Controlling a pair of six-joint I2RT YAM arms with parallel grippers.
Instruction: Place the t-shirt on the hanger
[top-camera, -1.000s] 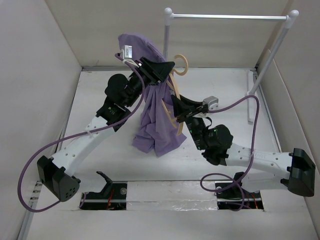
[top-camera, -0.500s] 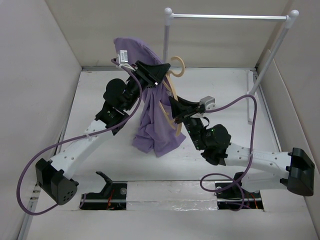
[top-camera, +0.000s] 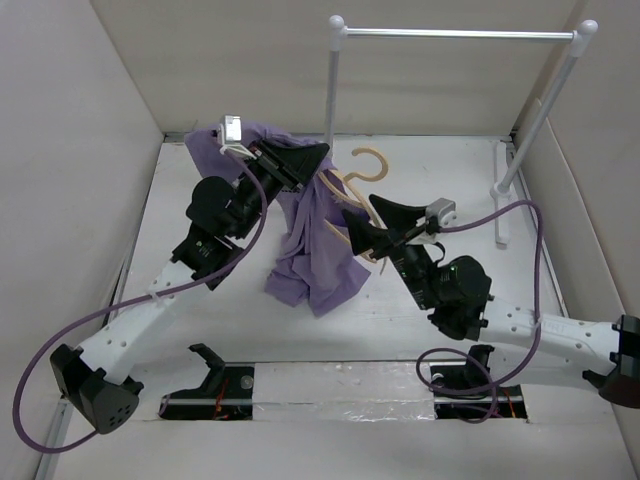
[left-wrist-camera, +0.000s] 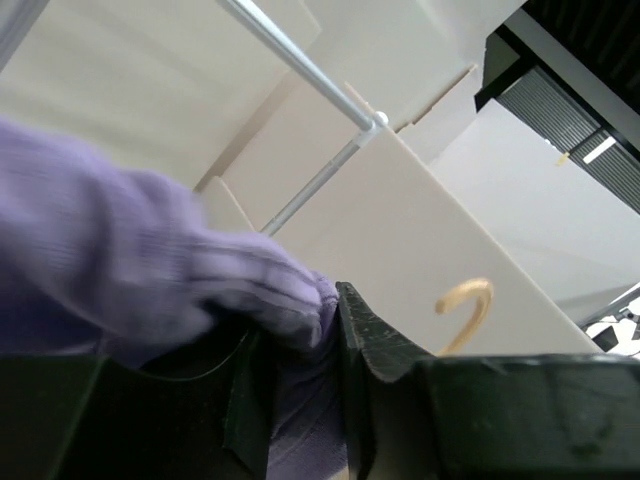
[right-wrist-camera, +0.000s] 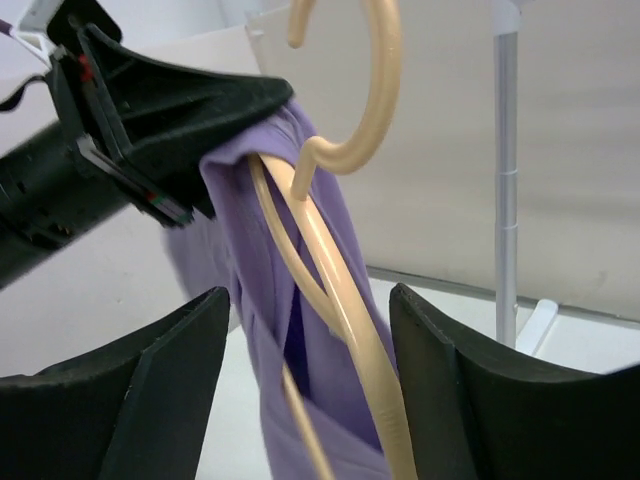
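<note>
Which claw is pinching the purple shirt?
The left claw, with the purple t-shirt squeezed between its fingers. The right claw stands open around the beige hanger.

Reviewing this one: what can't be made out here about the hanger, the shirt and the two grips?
- Right wrist view: the lower ends of the hanger are cut off by the bottom edge.
- Top view: the folds of the t-shirt and the right gripper hide how far the hanger sits inside.
- Left wrist view: blurred cloth fills the left gripper, so any grip on the hanger is hidden.
</note>
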